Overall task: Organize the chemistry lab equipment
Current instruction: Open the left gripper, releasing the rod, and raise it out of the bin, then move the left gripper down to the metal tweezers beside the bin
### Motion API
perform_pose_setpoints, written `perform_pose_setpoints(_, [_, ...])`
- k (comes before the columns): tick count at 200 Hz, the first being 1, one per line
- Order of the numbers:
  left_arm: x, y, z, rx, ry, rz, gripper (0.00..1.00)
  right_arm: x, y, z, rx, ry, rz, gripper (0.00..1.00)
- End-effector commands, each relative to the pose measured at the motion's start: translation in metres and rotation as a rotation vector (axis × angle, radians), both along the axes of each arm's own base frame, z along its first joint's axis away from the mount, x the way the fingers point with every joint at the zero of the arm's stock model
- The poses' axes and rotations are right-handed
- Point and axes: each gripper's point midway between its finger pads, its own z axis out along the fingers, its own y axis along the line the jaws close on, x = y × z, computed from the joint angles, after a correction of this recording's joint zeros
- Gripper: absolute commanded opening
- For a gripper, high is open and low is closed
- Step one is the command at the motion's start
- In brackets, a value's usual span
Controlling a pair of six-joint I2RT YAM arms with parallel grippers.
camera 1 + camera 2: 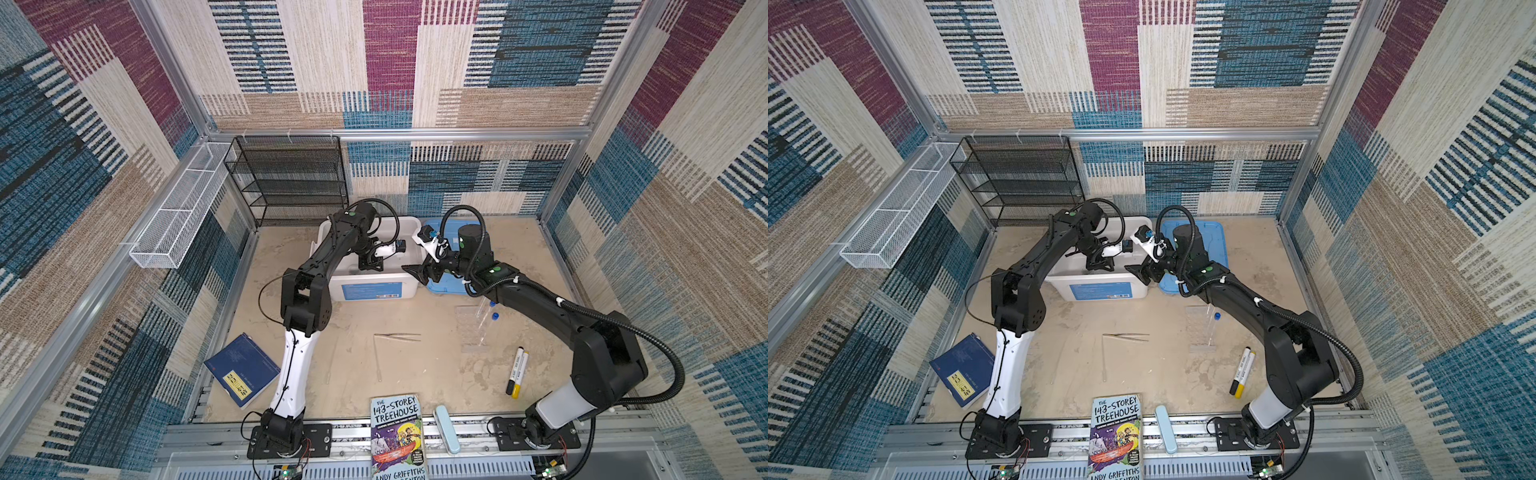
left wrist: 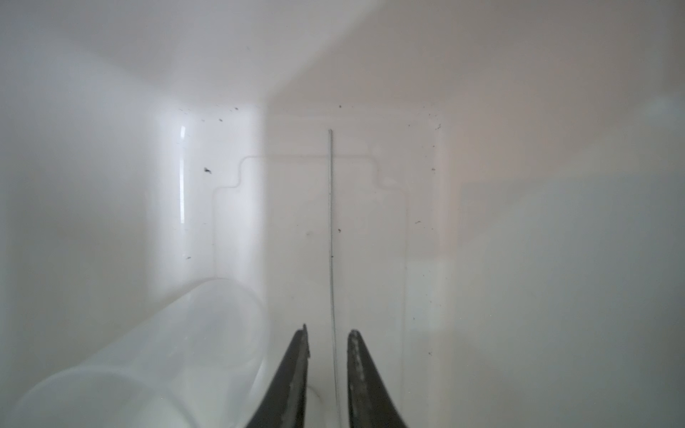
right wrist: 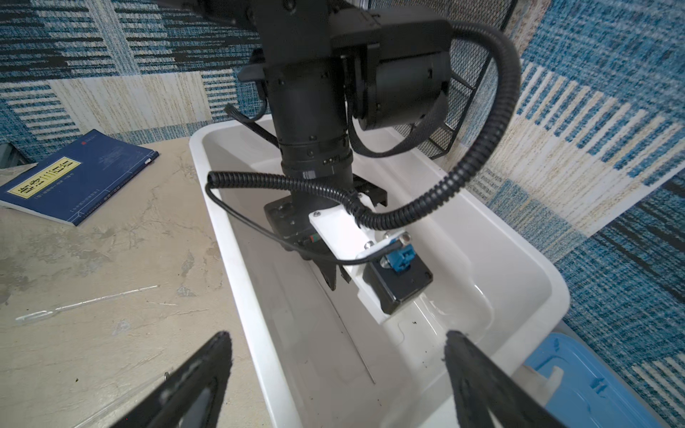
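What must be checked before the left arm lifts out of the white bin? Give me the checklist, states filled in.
1. Left claw free of the thin rod: ok, jaws parted around it; it lies on the white bin floor.
2. Clear vessel apart from that claw: cannot tell, it lies close beside one finger.
3. Right claw empty: ok, wide open.
4. Table cleared: not ok, metal tweezers and clear rack lie outside the bin.
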Motion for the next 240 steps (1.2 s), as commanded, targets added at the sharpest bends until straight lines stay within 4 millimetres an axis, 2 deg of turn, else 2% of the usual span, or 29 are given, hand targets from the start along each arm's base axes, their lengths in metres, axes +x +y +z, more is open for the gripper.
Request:
perform_pose_setpoints(1, [0.001, -0.003, 0.023, -0.043, -0.036, 0.010, 0.27, -0.004, 0.000, 0.017, 0.041, -0.034, 0.008, 0.91])
perform_pose_setpoints(25, [-0.001, -0.007, 0.057, -0.104, -0.106, 0.024, 0.36, -0.013, -0.003, 0.033, 0.075, -0.069, 0.011, 0.91])
perform_pose_setpoints(34, [-0.002, -0.009, 0.076, -0.138, -0.150, 0.034, 0.41, -0.017, -0.005, 0.040, 0.092, -0.086, 0.007, 0.92])
perform_pose_setpoints(51, [-0.005, -0.011, 0.107, -0.198, -0.224, 0.047, 0.54, -0.025, -0.010, 0.053, 0.121, -0.111, 0.001, 0.93])
perform_pose_setpoints(54, [-0.006, -0.011, 0.112, -0.206, -0.238, 0.047, 0.58, -0.026, -0.011, 0.056, 0.126, -0.118, -0.001, 0.93])
perform_pose_setpoints(61, [-0.008, -0.011, 0.124, -0.232, -0.267, 0.056, 0.82, -0.029, -0.014, 0.061, 0.138, -0.124, -0.008, 0.95])
perform_pose_setpoints(68, [-0.011, -0.011, 0.134, -0.260, -0.285, 0.075, 0.98, -0.031, -0.016, 0.064, 0.150, -0.128, -0.018, 0.97])
perform_pose_setpoints(90, [-0.027, -0.012, 0.160, -0.317, -0.347, 0.107, 0.99, -0.038, -0.027, 0.074, 0.172, -0.143, -0.066, 0.99])
perform_pose_setpoints(111, [-0.053, -0.017, 0.171, -0.355, -0.347, 0.137, 0.99, -0.047, -0.036, 0.076, 0.169, -0.143, -0.092, 0.99])
perform_pose_setpoints(130, [-0.072, -0.026, 0.176, -0.437, -0.281, 0.254, 0.99, -0.055, -0.041, 0.074, 0.164, -0.115, -0.100, 0.99])
perform_pose_setpoints(162, [-0.112, -0.041, 0.159, -0.468, -0.192, 0.338, 0.99, -0.068, -0.048, 0.065, 0.183, -0.035, -0.117, 0.99])
perform_pose_setpoints(174, [-0.136, -0.052, 0.156, -0.489, -0.177, 0.281, 0.99, -0.076, -0.048, 0.062, 0.194, -0.003, -0.100, 0.99])
perform_pose_setpoints(198, [-0.187, -0.063, 0.128, -0.491, -0.158, 0.125, 0.99, -0.097, -0.049, 0.050, 0.202, 0.036, -0.047, 0.99])
perform_pose_setpoints(214, [-0.197, -0.057, 0.101, -0.448, -0.126, 0.128, 0.97, -0.107, -0.052, 0.042, 0.220, 0.069, -0.044, 0.99])
perform_pose_setpoints(240, [-0.203, -0.045, 0.052, -0.314, -0.095, 0.172, 0.88, -0.121, -0.060, 0.022, 0.233, 0.116, -0.059, 0.99])
